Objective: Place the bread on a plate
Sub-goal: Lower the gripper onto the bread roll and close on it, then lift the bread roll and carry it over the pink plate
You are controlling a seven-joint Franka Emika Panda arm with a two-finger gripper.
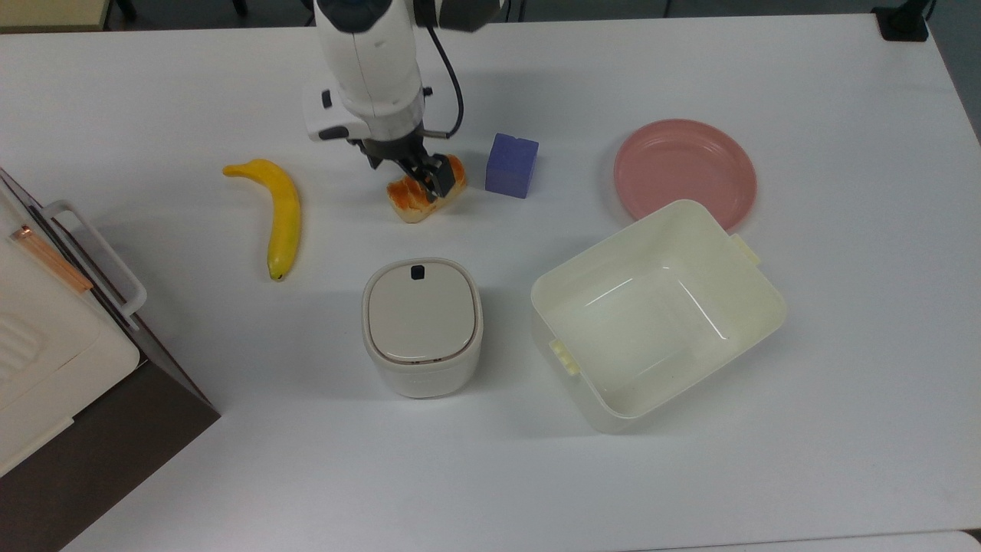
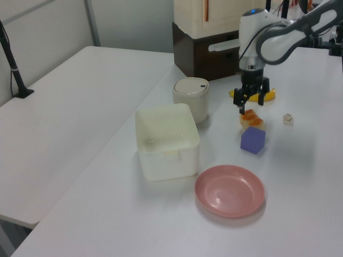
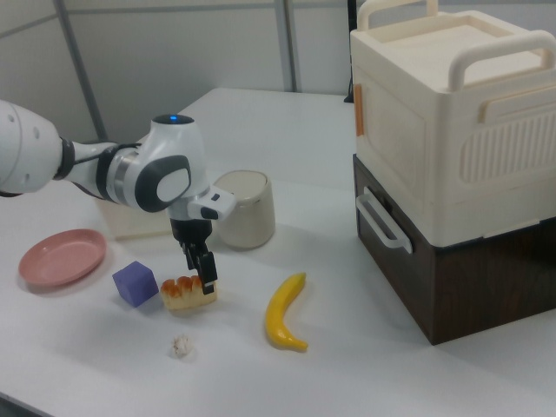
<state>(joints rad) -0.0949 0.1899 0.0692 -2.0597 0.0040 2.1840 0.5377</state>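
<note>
In the top view, the white robot arm reaches down from the upper edge of the white desk (image 1: 843,460), and its black jaws (image 1: 428,178) hang spread apart astride the small glossy orange-topped toy loaf of bread (image 1: 406,201), which lies on the desk. A blue cube (image 1: 511,165) stands just beside the bread on the top view's right. Further right lies the round flat pink plate (image 1: 684,171), well apart from the bread, with a large cream rectangular tub (image 1: 657,314) touching or overlapping its lower rim. A long yellow banana (image 1: 277,211) lies to the top view's left, and a round cream lidded canister (image 1: 421,326) stands below the bread.

In the left view, the jaws (image 2: 250,104) are lowered over the bread (image 2: 252,120), with the cube (image 2: 253,140) nearer and the plate (image 2: 230,190) nearest. A tiny whitish lump (image 2: 288,119) sits to the left view's right.

In the right view, the jaws (image 3: 202,275) straddle the bread (image 3: 183,294), spread, whether they touch it I cannot tell. A stacked cream and brown cabinet (image 3: 452,165) stands on the right view's right.
</note>
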